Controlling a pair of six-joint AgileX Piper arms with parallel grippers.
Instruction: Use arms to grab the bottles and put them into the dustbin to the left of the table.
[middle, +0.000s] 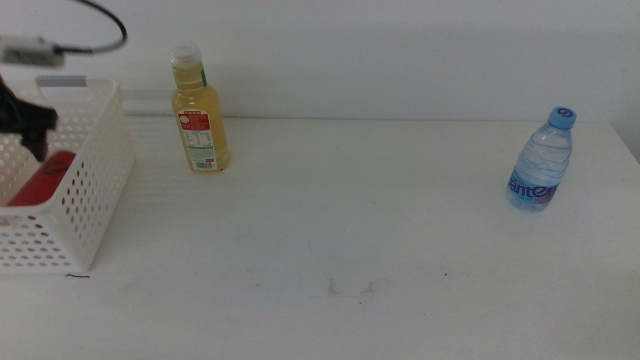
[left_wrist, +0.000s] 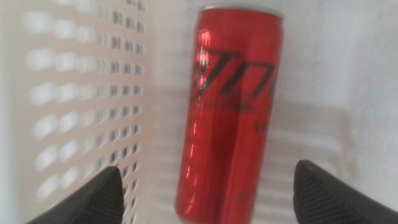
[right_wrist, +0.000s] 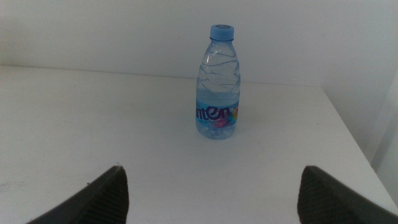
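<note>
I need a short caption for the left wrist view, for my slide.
Left hand, open, above the red soda can lying inside the white dustbin.

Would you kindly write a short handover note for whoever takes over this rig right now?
Left gripper: open, over the white perforated dustbin at the table's left end, holding nothing.
Right gripper: open, empty, out of the middle view, facing the water bottle.
Done: the red soda can lies inside the dustbin.
Left: the yellow-liquid bottle stands upright beside the dustbin; the water bottle stands upright near the far right of the table. Both must go in the dustbin.
</note>
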